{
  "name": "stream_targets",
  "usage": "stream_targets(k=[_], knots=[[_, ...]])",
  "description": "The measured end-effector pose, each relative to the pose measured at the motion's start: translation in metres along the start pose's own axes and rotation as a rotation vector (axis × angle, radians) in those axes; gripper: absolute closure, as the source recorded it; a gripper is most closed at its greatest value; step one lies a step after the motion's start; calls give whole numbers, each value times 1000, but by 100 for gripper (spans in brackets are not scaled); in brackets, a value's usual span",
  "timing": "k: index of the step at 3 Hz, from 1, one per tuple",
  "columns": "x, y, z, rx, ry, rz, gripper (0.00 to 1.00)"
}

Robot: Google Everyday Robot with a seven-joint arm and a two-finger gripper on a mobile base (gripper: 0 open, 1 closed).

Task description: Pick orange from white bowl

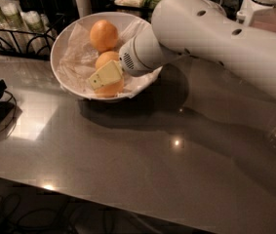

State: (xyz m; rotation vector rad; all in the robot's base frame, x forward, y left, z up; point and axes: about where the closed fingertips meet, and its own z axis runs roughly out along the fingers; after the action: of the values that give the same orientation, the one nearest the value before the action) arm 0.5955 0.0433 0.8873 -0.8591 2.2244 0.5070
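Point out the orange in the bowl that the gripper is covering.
The frontmost orange, at the white bowl's near rim, partly under the gripper; the other two oranges lie behind it.

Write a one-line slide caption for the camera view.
Gripper of a white robot arm rests on the front round yellow-orange orange inside the wide white paper-lined bowl on a grey countertop.
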Motion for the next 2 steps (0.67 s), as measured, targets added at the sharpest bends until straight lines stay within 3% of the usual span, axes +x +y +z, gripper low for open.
stream_targets(k=[2], knots=[[1, 1, 2, -4, 6, 2, 6]])
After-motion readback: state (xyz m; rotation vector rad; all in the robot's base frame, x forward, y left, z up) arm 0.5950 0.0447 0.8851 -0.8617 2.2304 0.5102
